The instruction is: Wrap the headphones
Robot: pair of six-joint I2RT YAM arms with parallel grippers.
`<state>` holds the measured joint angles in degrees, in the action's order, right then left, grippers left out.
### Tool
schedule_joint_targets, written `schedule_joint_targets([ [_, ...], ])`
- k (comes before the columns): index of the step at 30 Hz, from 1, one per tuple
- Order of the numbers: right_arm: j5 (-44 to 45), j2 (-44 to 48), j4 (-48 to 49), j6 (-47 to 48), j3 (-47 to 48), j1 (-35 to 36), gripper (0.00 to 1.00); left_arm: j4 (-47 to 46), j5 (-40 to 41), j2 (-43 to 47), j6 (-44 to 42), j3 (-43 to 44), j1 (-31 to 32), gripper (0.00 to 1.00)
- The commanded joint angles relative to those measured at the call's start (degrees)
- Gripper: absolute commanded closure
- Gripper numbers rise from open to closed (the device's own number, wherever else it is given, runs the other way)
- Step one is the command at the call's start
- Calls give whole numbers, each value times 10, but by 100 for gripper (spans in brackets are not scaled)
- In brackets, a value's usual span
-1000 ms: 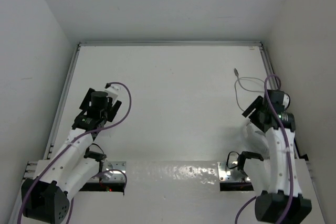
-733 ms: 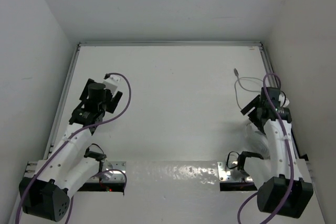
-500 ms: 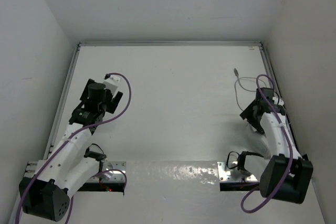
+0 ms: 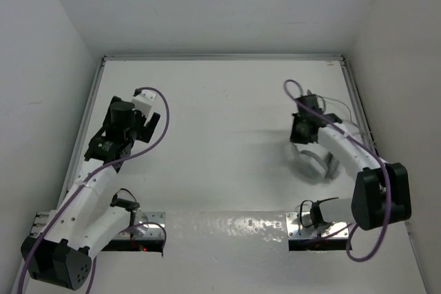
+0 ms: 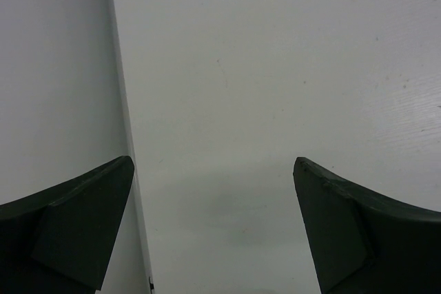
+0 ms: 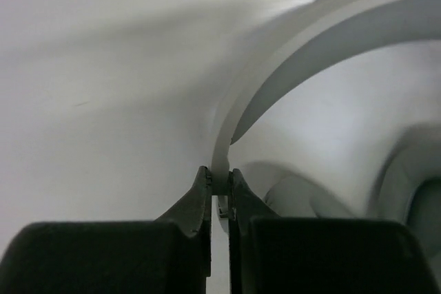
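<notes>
Right pincer (image 6: 219, 178) clamps the headphones (image 6: 324, 25) by the headband; left pincer (image 5: 212, 170) gapes wide.

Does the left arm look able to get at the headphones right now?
Probably only with a long stretch. Nothing lies on the table between them, but the headphones are far right, pinched in the right gripper; the left gripper hangs open by the left wall.

White arm links (image 4: 83, 196), black joints (image 4: 381, 194), purple cables (image 4: 167, 118), dark tool fingers (image 5: 76, 225)
</notes>
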<state>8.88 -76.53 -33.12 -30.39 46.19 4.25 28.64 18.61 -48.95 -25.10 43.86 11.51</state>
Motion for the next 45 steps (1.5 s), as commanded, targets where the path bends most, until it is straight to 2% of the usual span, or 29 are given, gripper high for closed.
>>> schedule_joint_targets([
  [1, -3, 18, 77, 46, 35, 176, 100, 11, -41, -8, 20, 50, -5, 2],
  [3, 25, 22, 146, 68, 29, 289, 100, 37, -95, -28, 29, 86, -4, 4],
  [4, 35, 15, 190, 74, 28, 320, 100, 51, -120, -47, 32, 103, -4, 7],
  [6, 54, 0, 223, 76, 38, 369, 100, 76, -217, -69, 40, 154, -4, 9],
  [9, 101, -39, 268, 99, 57, 469, 100, 113, -305, -121, 82, 205, -3, 11],
  [15, 173, -100, 371, 175, 79, 587, 100, 142, -415, -238, 144, 247, 10, 17],
  [20, 182, -142, 397, 203, 128, 626, 100, 120, -397, -244, 169, 241, 99, 15],
  [26, 176, -180, 395, 220, 180, 633, 100, 104, -362, -264, 182, 234, 112, 12],
  [31, 170, -201, 379, 234, 216, 645, 100, 78, -281, -285, 182, 215, 122, 17],
  [33, 166, -208, 376, 231, 229, 649, 100, 78, -273, -301, 177, 221, 127, 25],
  [34, 165, -212, 373, 228, 235, 649, 100, 77, -253, -305, 178, 225, 129, 41],
  [36, 171, -211, 374, 224, 236, 649, 100, 77, -208, -303, 182, 229, 129, 60],
  [37, 176, -210, 375, 224, 234, 649, 100, 76, -194, -302, 182, 230, 129, 84],
  [38, 177, -209, 376, 223, 233, 649, 100, 77, -189, -297, 182, 236, 129, 94],
  [39, 178, -207, 376, 224, 232, 648, 100, 77, -168, -295, 180, 237, 129, 100],
  [42, 177, -197, 357, 234, 245, 649, 98, 85, -140, -287, 179, 249, 128, 100],
  [43, 176, -185, 338, 236, 251, 649, 71, 87, -133, -285, 177, 252, 126, 100],
  [45, 148, -162, 315, 243, 273, 649, 43, 85, -132, -284, 168, 260, 111, 100],
])
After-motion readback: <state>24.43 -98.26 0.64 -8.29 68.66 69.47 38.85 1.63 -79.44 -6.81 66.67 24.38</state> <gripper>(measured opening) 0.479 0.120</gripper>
